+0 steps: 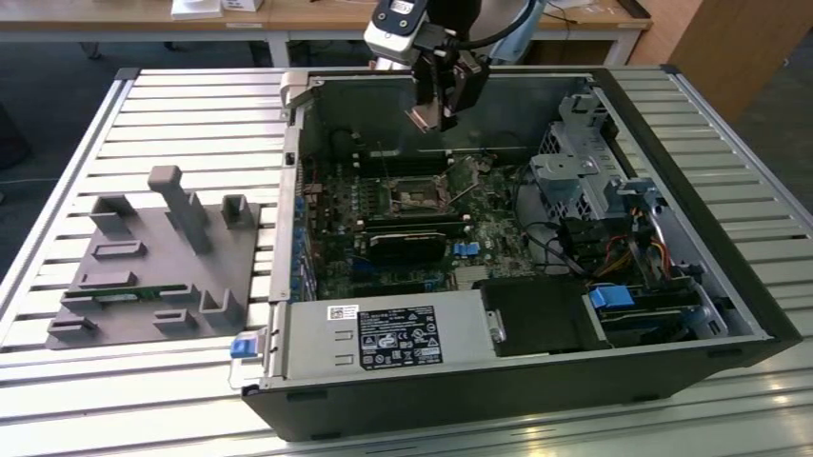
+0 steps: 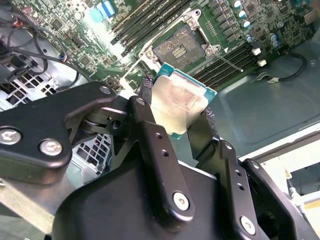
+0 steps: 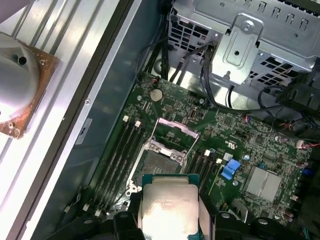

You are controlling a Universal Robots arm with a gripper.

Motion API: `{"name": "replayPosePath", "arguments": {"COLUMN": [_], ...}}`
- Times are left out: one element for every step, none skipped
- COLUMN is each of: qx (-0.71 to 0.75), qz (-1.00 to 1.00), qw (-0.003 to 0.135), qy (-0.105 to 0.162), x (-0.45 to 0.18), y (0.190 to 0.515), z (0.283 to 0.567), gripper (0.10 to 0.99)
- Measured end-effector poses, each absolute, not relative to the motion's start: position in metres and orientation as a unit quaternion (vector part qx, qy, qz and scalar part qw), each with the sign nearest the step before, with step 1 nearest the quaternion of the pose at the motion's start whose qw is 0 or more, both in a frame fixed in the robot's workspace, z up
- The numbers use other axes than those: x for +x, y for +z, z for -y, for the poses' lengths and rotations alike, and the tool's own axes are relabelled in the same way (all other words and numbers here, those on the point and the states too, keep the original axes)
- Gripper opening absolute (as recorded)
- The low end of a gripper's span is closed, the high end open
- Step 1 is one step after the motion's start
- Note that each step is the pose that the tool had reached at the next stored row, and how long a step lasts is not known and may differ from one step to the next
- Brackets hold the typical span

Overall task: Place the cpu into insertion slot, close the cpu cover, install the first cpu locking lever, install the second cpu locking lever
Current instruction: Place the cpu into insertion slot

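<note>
Pinches the cpu (image 2: 182, 106) by two opposite edges with the jaws of the gripper (image 1: 433, 114). Holds it over the far part of the case (image 1: 508, 395), well above the insertion slot (image 3: 159, 161). Probably light, stiff and slick, with a fragile underside; best held by the edges only.

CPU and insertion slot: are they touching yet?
Apart. The exterior view shows the pincer holding the cpu well above the insertion slot, with open space between them.
</note>
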State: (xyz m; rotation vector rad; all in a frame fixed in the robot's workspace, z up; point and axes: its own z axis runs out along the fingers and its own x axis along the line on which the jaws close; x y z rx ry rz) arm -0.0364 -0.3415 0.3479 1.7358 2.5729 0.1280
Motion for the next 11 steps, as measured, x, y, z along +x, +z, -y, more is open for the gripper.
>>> {"name": "replayPosePath", "arguments": {"qx": [0.562,0.566,0.570,0.573,0.574,0.574,0.574,0.574,0.574,0.574,0.574], "qz": [-0.826,-0.823,-0.820,-0.818,-0.818,-0.818,-0.818,-0.818,-0.818,-0.818,-0.818], "qw": [0.018,0.018,0.018,0.018,0.019,0.019,0.019,0.019,0.019,0.019,0.019], "qy": [0.041,0.041,0.041,0.041,0.041,0.041,0.041,0.041,0.041,0.041,0.041], "x": [-0.0364,-0.0364,-0.0364,-0.0364,-0.0363,-0.0364,-0.0364,-0.0364,-0.0364,-0.0364,-0.0364], "y": [0.3476,0.3472,0.3469,0.3465,0.3461,0.3455,0.3449,0.3442,0.3437,0.3429,0.3422], "z": [0.3415,0.3414,0.3414,0.3414,0.3414,0.3414,0.3414,0.3414,0.3414,0.3414,0.3414], "gripper": [0.533,0.533,0.533,0.533,0.533,0.533,0.533,0.533,0.533,0.533,0.533]}}
